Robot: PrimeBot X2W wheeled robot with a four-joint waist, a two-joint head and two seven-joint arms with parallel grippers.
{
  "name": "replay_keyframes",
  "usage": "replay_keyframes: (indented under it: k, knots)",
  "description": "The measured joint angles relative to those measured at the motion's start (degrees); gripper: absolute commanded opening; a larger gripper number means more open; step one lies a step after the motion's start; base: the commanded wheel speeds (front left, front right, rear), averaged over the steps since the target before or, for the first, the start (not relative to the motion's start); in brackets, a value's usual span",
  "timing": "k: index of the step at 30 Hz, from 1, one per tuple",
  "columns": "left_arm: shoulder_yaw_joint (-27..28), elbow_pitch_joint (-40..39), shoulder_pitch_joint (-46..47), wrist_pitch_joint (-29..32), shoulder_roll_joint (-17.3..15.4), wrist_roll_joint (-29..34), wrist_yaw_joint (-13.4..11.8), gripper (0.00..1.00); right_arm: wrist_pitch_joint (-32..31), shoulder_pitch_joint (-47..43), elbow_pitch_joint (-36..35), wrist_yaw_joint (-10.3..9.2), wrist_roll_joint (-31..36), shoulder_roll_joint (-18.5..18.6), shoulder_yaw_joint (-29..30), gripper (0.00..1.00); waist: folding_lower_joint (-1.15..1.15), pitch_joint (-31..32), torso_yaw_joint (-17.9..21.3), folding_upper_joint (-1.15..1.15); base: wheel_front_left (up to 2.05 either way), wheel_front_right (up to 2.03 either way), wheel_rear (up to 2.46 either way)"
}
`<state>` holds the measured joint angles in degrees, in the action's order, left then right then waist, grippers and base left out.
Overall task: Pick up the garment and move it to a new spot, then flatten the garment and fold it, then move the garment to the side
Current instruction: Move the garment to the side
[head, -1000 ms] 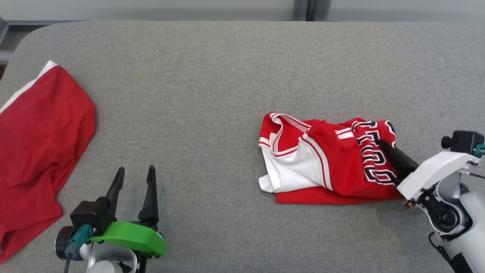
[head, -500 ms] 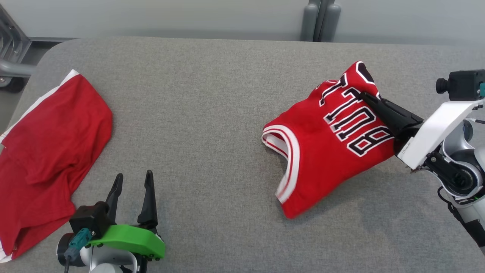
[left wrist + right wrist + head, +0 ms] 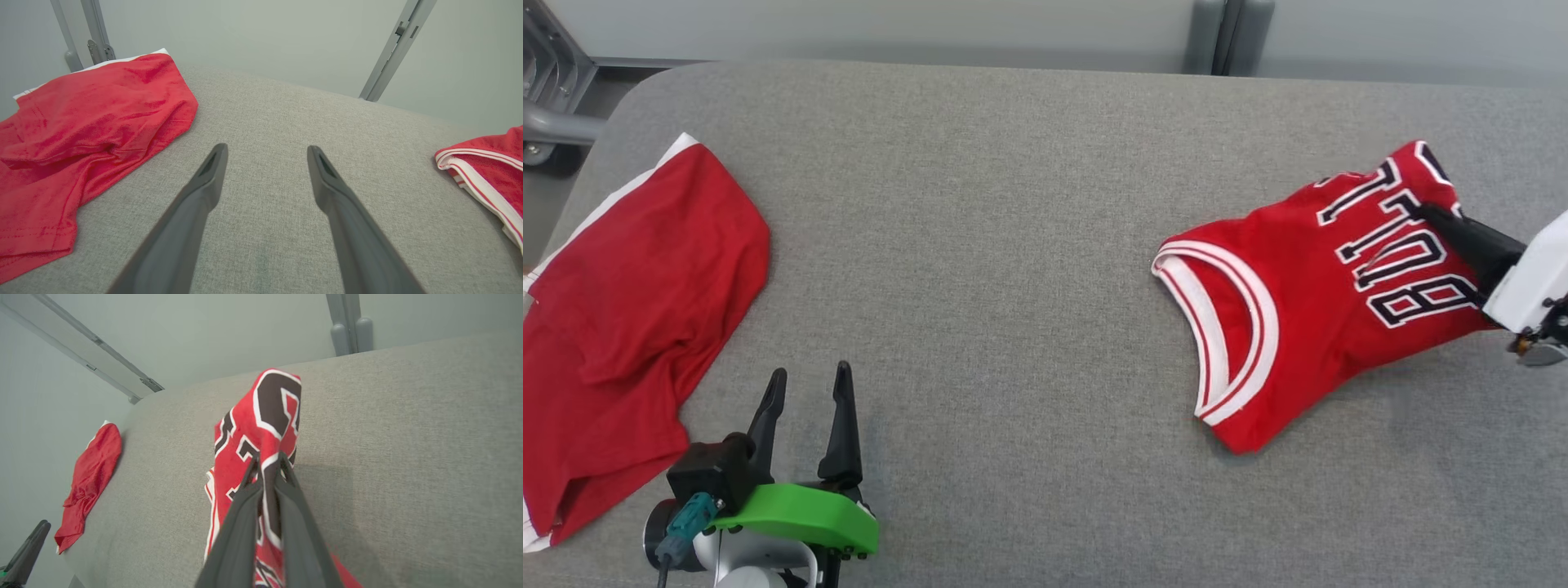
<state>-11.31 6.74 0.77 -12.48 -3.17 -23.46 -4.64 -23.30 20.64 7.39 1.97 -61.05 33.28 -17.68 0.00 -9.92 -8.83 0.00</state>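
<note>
Head view: right end effector [image 3: 1423,212] pinches the red jersey [image 3: 1323,327] at its black lettering [image 3: 1401,261], readable; left end effector [image 3: 812,371] spread.

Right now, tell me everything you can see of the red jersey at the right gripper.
The red jersey is a sleeveless sports top of soft, knit-looking fabric, with black white-outlined lettering and a white-and-red striped band round one opening. It is bunched, not flat. The right gripper is shut on the lettered part and holds that end up. The cloth drapes from there toward the table's middle, and the banded end looks to rest on the grey padded table. Nothing else touches it.
</note>
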Motion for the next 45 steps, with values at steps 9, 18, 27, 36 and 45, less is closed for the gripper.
replay_keyframes:
  k: [9,18,27,36,45]
  knots:
    - [-2.26,-2.4,1.21,0.88,-0.52,1.91,0.02,1.0,-3.1,0.12,9.12,-7.06,3.19,10.12,5.72,0.0,0.0,-4.66,0.29,0.0,0.0,0.0,0.0]
    - [-2.24,-5.02,4.28,1.87,-1.94,3.71,0.01,1.0,-1.1,0.48,15.95,-8.21,9.56,19.76,10.14,0.0,0.0,-9.96,-0.23,0.0,0.0,0.0,0.0]
    - [-2.05,-5.83,5.22,2.43,-2.79,4.42,0.01,1.0,4.47,3.58,20.6,-8.73,14.14,19.15,10.82,0.0,0.01,-14.1,-0.67,0.0,0.0,0.0,0.0]
    - [-1.24,-5.95,5.32,2.96,-3.32,4.42,-0.19,1.0,7.12,3.73,25.04,-9.09,16.73,17.67,10.65,0.0,0.01,-14.32,0.17,0.0,0.0,0.0,0.0]
    - [-1.19,-7.21,5.32,4.05,-4.03,4.58,-0.36,1.0,11.96,5.85,29.69,-9.1,21.9,17.79,13.81,1.0,0.01,-14.43,1.78,0.0,0.0,0.0,0.0]
